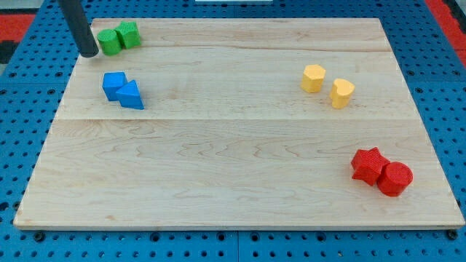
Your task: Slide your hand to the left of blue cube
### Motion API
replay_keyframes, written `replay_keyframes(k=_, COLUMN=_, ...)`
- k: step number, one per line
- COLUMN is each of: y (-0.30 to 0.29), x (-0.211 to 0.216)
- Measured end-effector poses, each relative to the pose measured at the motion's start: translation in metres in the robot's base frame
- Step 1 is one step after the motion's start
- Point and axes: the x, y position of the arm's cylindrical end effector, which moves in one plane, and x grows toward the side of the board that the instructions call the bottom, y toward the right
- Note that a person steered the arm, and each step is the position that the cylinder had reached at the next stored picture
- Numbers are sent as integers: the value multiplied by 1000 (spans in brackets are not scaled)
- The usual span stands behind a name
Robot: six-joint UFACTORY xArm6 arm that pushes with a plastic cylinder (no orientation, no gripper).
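The blue cube sits near the board's upper left, touching a blue triangular block on its lower right. My tip is at the end of the dark rod at the view's top left, above and a little to the left of the blue cube, with a gap between them. The tip stands just left of a green block.
A second green block touches the first. Two yellow blocks lie at the upper right. A red star block and a red cylinder lie at the lower right. The wooden board rests on a blue pegboard.
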Motion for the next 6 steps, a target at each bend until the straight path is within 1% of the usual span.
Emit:
replay_keyframes(k=2, y=-11, x=0)
replay_keyframes(k=4, y=-11, x=30)
replay_keyframes(k=5, y=9, x=53)
replay_keyframes(k=6, y=17, x=89)
